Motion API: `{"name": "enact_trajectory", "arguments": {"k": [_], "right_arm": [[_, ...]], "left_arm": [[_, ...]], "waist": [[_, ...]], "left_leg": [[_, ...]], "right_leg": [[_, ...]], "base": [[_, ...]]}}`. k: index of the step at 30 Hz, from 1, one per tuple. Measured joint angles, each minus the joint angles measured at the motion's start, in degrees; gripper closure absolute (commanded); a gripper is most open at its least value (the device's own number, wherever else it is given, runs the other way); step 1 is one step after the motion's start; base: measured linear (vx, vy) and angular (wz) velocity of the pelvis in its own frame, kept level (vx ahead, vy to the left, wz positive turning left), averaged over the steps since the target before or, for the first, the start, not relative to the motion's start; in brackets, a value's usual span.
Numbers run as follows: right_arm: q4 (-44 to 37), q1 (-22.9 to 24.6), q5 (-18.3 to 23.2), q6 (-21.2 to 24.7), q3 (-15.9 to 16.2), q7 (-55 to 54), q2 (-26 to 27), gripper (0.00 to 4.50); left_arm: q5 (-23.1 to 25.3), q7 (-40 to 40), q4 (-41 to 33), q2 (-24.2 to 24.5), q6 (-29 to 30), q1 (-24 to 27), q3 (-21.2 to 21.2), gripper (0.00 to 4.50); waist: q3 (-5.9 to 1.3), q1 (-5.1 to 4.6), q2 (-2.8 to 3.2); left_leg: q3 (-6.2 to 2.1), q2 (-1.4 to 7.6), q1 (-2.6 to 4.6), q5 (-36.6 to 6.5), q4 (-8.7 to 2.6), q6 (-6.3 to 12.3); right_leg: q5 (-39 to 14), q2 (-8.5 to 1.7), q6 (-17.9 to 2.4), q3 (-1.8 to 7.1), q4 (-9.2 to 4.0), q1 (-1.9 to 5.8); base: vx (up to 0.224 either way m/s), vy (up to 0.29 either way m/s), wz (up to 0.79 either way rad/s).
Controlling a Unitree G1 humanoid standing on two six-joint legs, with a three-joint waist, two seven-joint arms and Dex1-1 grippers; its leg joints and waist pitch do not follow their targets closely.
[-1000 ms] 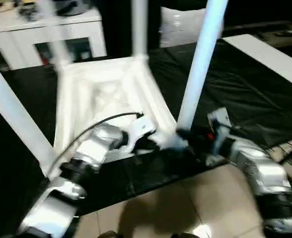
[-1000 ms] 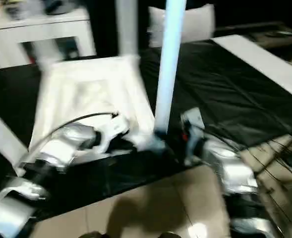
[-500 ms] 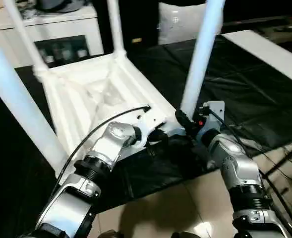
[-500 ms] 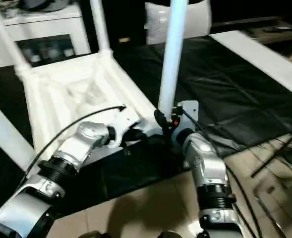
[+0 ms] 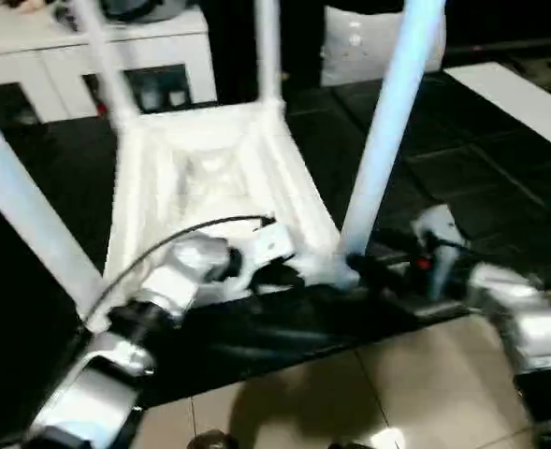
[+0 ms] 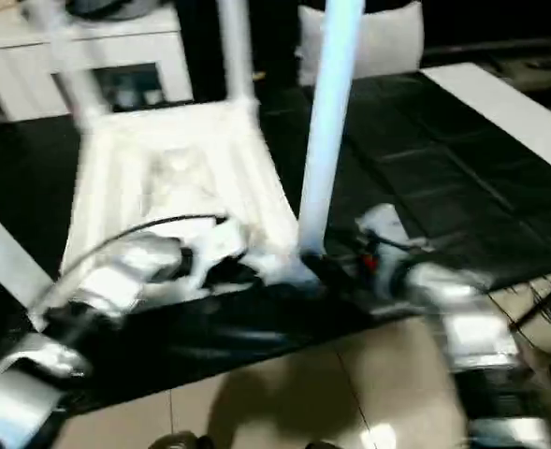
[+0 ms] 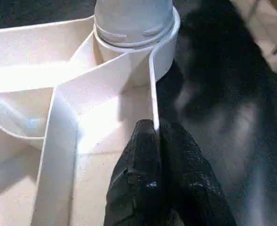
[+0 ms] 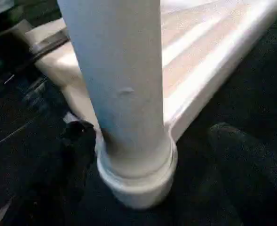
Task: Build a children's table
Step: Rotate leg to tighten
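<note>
1. The white table [image 5: 210, 187] lies upside down on a black-covered work table, ribbed underside up, four legs standing in its corner sockets.
2. Left gripper [image 7: 154, 136] is clamped on the table's rim.
3. Right gripper [image 8: 152, 141] stands open around the near leg [image 5: 387, 131].

Under me lies a beige tiled floor [image 5: 350, 393], with a black-covered work table standing on it; a white cabinet [image 5: 60, 56] stands behind it.

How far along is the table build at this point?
Mostly done: four legs stand up from the upside-down table top. The left gripper pinches the top's rim; the right gripper straddles the nearest leg, open. Left: probably flipping it upright.
</note>
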Motion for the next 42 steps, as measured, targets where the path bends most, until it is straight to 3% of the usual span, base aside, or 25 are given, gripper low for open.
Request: {"name": "enact_trajectory", "arguments": {"k": [5, 6, 10, 12, 15, 16, 17, 28, 32, 37, 42], "right_arm": [[1.1, -1.1, 1.2, -1.8, 3.0, 10.8, -2.8, 0.35], [1.2, -1.5, 1.7, -2.1, 3.5, 12.7, -3.4, 0.62], [1.2, -1.9, 2.1, -2.7, 5.6, 18.4, -4.4, 0.76], [1.2, -1.9, 2.3, -2.6, 6.9, 20.2, -4.2, 1.15], [1.6, -2.3, 2.4, -2.4, 7.8, 22.0, -3.8, 1.20], [2.3, -2.8, 2.4, -2.4, 8.2, 22.8, -3.8, 1.49], [2.5, -3.0, 2.4, -2.4, 8.4, 23.1, -3.8, 1.49], [3.0, -3.3, 3.1, 0.0, 8.5, 24.4, -3.9, 2.32], [-0.6, -0.2, 4.5, 2.7, 6.5, 21.5, -2.7, 2.42], [-3.6, 1.6, 3.9, 5.4, 3.9, 10.7, 1.4, 2.43], [-3.0, 0.8, 0.3, 6.5, -0.5, -7.7, 9.5, 2.43]], "left_arm": [[-0.2, -6.4, 0.1, 2.5, -3.8, -0.3, -1.8, 4.50], [-0.2, -7.7, 0.1, 3.2, -4.5, -0.3, -2.1, 4.50], [-0.2, -11.7, 0.1, 4.4, -6.9, -0.5, -3.1, 4.50], [-0.2, -12.4, 0.1, 4.3, -7.5, -0.6, -3.5, 4.50], [-0.3, -13.8, 0.0, 4.4, -8.0, -0.6, -3.8, 4.50], [-0.3, -14.1, 0.0, 4.5, -8.3, -0.6, -3.9, 4.50], [-0.3, -14.1, 0.0, 4.4, -8.5, -0.6, -3.9, 4.50], [-0.8, -15.4, -0.1, 4.4, -8.5, -0.6, -3.9, 4.50], [-1.9, -14.9, -2.2, 3.8, -4.6, 0.6, -3.1, 4.50], [-1.2, -9.9, -2.9, 3.2, 0.7, 1.3, -1.0, 4.50], [0.6, 0.8, -3.0, -0.9, 7.9, 1.1, 1.3, 4.50]], "waist": [[0.00, 0.97, 0.00], [0.00, 1.05, 0.00], [-0.01, 1.98, -0.05], [-0.01, 2.36, -0.06], [0.00, 2.50, -0.09], [0.00, 2.48, -0.12], [-0.01, 2.48, -0.13], [-0.01, 2.67, -0.13], [-0.03, 2.86, -0.09], [-0.04, 1.93, -0.07], [-0.02, -1.61, -0.03]], "left_leg": [[0.00, 0.00, -0.04, 0.0, 0.10, 0.02], [0.00, 0.00, -0.04, 0.0, 0.10, 0.02], [-0.02, 0.01, -0.02, 0.0, 0.10, 0.01], [-0.01, 0.01, -0.03, 0.0, 0.11, 0.02], [-0.01, 0.01, -0.02, 0.0, 0.12, 0.02], [-0.01, 0.01, -0.01, 0.0, 0.14, 0.02], [-0.01, 0.01, -0.01, 0.0, 0.14, 0.02], [-0.01, 0.01, 0.00, 0.0, 0.15, 0.02], [-0.01, 0.01, 0.00, 0.0, 0.14, 0.02], [-0.01, 0.03, 0.20, 0.0, 0.15, -0.05], [-0.09, 0.01, 0.45, 0.1, 0.22, -0.09]], "right_leg": [[0.2, -0.03, -0.4, 0.00, 0.03, 0.04], [0.2, -0.03, -0.3, -0.01, 0.06, 0.04], [0.2, -0.03, -0.3, -0.02, 0.08, 0.07], [0.2, -0.03, -0.3, -0.01, 0.07, 0.07], [0.2, -0.04, -0.3, 0.00, 0.08, 0.09], [0.2, -0.04, -0.3, 0.00, 0.08, 0.10], [0.2, -0.04, -0.3, -0.01, 0.08, 0.11], [0.2, -0.04, -0.3, -0.01, 0.11, 0.14], [0.2, -0.05, -0.3, -0.01, 0.11, 0.13], [0.0, -0.04, 0.0, -0.01, 0.18, 0.14], [-0.1, -0.06, 0.1, -0.13, -0.37, 0.24]], "base": [[0.000, 0.000, 0.00], [0.000, 0.000, 0.00], [0.000, 0.000, 0.00], [0.000, 0.000, 0.00], [0.000, 0.000, 0.00], [0.000, 0.000, 0.00], [0.000, 0.000, 0.00], [0.000, 0.000, 0.00], [0.000, 0.000, 0.00], [0.000, 0.000, 0.00], [0.000, 0.000, 0.00]]}}
